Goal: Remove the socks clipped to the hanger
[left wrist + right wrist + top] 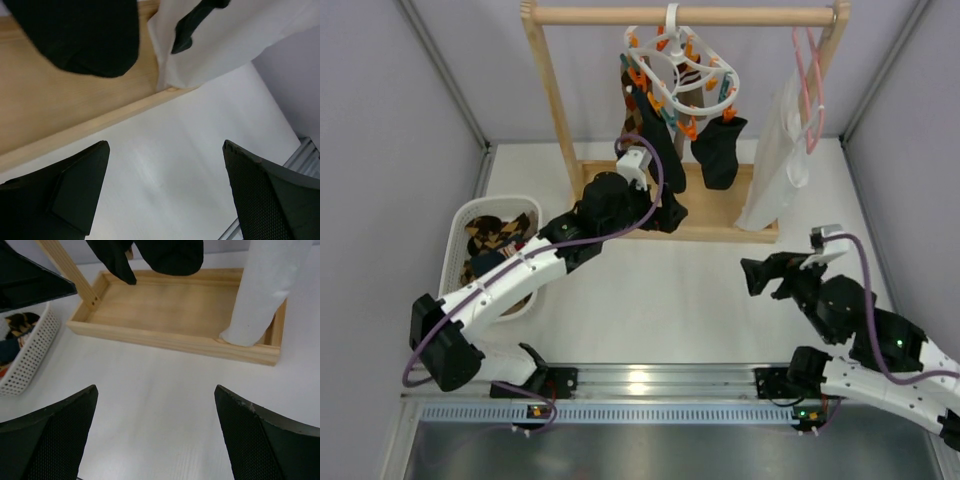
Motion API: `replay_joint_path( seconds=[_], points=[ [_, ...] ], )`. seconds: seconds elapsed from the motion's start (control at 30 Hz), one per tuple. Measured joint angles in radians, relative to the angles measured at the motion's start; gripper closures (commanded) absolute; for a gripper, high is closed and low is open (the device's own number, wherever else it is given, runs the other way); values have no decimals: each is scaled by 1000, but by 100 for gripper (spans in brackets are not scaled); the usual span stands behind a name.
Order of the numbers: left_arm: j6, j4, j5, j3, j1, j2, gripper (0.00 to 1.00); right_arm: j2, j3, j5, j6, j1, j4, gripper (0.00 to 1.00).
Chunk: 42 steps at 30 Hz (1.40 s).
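Socks (496, 236) are lying in the basket (453, 250) at far left, argyle and dark ones mixed. The left arm is reaching from beside the basket up to the rack (720, 222). The left gripper (666, 212) is hovering well above the rack's base tray. In the left wrist view the left gripper (165, 200) is showing fingers (75, 195) spread wide with nothing between them, only bare table (165, 150). A dark sock toe (85, 35) is hanging above the fingers, apart from them.

The hanger (672, 45) is hooked on the rack's top rail, about mid rail. Socks are hanging from its clips. An argyle sock (631, 112) is hanging on the left. A long dark sock (662, 150) is hanging next to it, ending just above the left gripper. A short dark sock (720, 152) is hanging to the right. All three are hanging over the base tray.

Right of them a white garment (775, 170) is hanging from a pink hanger (810, 70), its bottom hanging at the tray's front edge.

The right gripper (760, 275) is hovering over the table, well apart from the rack, pointing left. In the right wrist view the right gripper (157, 440) is showing fingers (270, 440) wide apart and gripping nothing. Ahead of it the tray (175, 315), sock toes (165, 252) and garment (270, 290) are showing.
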<state>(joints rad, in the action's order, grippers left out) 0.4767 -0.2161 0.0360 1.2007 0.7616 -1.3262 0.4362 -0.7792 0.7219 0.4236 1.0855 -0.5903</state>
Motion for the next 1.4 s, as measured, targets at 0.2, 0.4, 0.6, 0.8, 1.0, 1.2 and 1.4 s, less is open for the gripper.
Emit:
replay_joint_path(
  seconds=[0.2, 0.4, 0.6, 0.8, 1.0, 1.2, 1.4],
  points=[
    [-85, 237, -114, 80, 0, -150, 2, -196, 30, -77, -26, -2, -3, 5],
    [-149, 388, -121, 192, 0, -313, 2, -274, 35, -151, -42, -2, 0, 5],
    [-188, 496, -73, 219, -3, -394, 17, -254, 48, -217, -76, -2, 15, 5],
    [-205, 576, -93, 227, -7, -420, 62, -162, 53, -272, -111, -2, 42, 5],
    [-208, 630, -124, 226, -8, -420, 92, -107, 52, -288, -137, -2, 119, 5],
    [-192, 660, -127, 178, -8, -404, 94, 0, -56, -209, -174, -2, 149, 7],
    [-176, 664, -122, 111, -8, -360, 94, 242, -388, -140, -237, -2, 135, 7]
  ],
)
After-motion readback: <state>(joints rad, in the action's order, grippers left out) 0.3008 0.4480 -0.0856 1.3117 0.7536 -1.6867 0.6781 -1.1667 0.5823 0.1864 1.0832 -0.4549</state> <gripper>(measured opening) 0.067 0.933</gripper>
